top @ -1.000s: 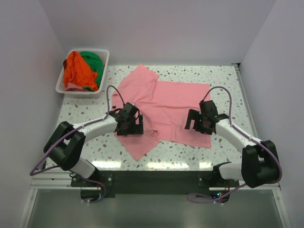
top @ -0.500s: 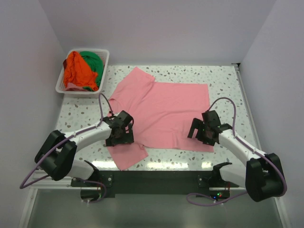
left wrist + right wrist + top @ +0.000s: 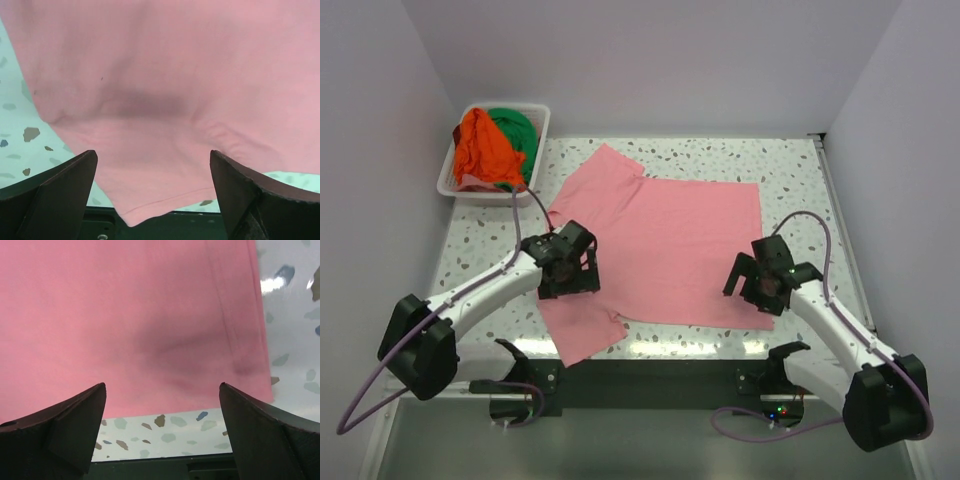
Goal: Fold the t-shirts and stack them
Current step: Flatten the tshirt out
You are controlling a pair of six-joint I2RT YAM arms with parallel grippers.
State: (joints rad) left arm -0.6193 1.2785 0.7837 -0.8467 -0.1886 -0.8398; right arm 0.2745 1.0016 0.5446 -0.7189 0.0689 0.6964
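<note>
Top external view: we find the pink t-shirt [image 3: 670,240] spread flat at the centre of the table [image 3: 790,160], with no fold made. The orange t-shirt [image 3: 480,150] and green t-shirt [image 3: 517,128] wait in the basket [image 3: 542,150] at 10 o'clock. The left gripper [image 3: 575,272] and right gripper [image 3: 758,282] hover over the pink shirt with jaws fully apart, holding nothing.

Left wrist view: we see the sleeve [image 3: 145,185] between the jaws, which shows plainly from above.

Right wrist view: we see the stitched bottom hem [image 3: 240,315] at 3 o'clock.

A: Where do the grippers sit?
B: Both are over the spread shirt [image 3: 665,240] on the table [image 3: 790,165]. The left gripper [image 3: 575,272] is above its left edge, with one sleeve behind it and one in front. The right gripper [image 3: 752,285] is above its near right corner.
A: Anything else?
B: Well behind and left of the left gripper, a basket [image 3: 542,125] holds bundled shirts [image 3: 485,150].
</note>
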